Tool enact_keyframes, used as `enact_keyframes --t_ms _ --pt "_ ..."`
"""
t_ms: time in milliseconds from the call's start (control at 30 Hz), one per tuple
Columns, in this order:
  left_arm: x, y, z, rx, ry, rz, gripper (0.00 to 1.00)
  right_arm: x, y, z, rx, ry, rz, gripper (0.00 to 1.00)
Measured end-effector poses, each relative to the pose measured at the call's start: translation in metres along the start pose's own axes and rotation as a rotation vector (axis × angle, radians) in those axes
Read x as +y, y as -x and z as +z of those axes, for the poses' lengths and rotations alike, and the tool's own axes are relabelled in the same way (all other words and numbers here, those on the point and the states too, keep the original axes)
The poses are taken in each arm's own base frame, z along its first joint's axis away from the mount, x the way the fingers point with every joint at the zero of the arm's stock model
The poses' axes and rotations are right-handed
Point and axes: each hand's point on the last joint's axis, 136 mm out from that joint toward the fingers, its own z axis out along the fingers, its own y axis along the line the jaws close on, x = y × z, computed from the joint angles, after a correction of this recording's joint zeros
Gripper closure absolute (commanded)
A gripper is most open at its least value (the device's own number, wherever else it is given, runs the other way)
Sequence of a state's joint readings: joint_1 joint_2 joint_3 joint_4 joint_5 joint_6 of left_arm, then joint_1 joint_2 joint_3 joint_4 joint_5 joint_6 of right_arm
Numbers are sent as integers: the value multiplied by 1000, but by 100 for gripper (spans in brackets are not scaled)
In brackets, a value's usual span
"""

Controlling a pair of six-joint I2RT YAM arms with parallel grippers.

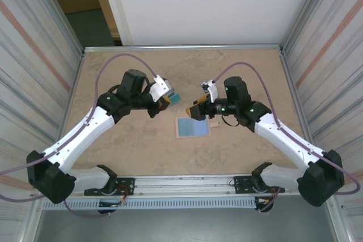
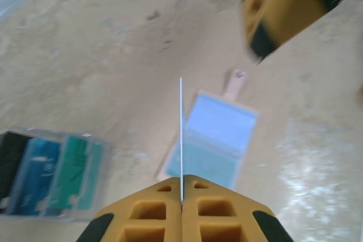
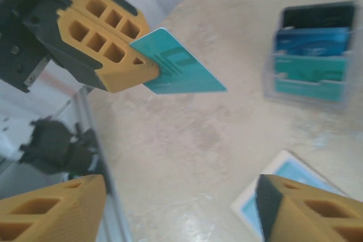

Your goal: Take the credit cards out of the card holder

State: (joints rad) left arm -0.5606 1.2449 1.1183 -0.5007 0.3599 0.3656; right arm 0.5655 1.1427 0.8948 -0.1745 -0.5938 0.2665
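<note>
The card holder point(image 1: 193, 127) lies open on the table, pale blue faces up, its tan strap tab point(image 1: 214, 123) pointing right. It also lies below the left jaws point(image 2: 214, 140) and at the lower right of the right wrist view point(image 3: 282, 181). My left gripper point(image 1: 165, 103) is shut on a teal credit card point(image 1: 175, 98), held in the air up and left of the holder. That card shows flat-on point(image 3: 180, 70) and as a thin edge point(image 2: 181, 134) rising from the closed left gripper point(image 2: 182, 196). My right gripper point(image 1: 198, 111) hovers over the holder's upper right, open and empty point(image 3: 181, 208).
A clear tiered stand point(image 2: 51, 175) with several black, blue and teal cards sits on the table to the left of the holder, also in the right wrist view point(image 3: 311, 55). A metal rim point(image 1: 181, 48) and corrugated walls enclose the beige table.
</note>
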Motion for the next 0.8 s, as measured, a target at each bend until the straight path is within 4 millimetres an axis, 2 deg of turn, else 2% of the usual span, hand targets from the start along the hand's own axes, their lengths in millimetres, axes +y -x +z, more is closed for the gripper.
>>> enact_keyframes --t_ms 100,133,167,333,467,600,800 --pt "27 -10 15 33 65 32 100 -12 8 -11 -45 -92 12 19" --pt "36 -16 22 49 78 45 100 -15 9 -14 -55 -120 15 12" --pt "43 -21 29 67 88 59 100 -19 10 -18 -66 -154 27 1" --pt "70 -50 60 139 89 105 100 -45 8 -34 -114 -331 74 1" --pt "86 -68 77 171 72 111 100 -62 3 -43 -131 -433 113 1" --pt "99 -73 89 181 66 126 100 -74 -5 -45 -129 -493 148 1" --pt "103 -76 107 182 34 132 100 -81 -8 -48 -137 -535 170 1"
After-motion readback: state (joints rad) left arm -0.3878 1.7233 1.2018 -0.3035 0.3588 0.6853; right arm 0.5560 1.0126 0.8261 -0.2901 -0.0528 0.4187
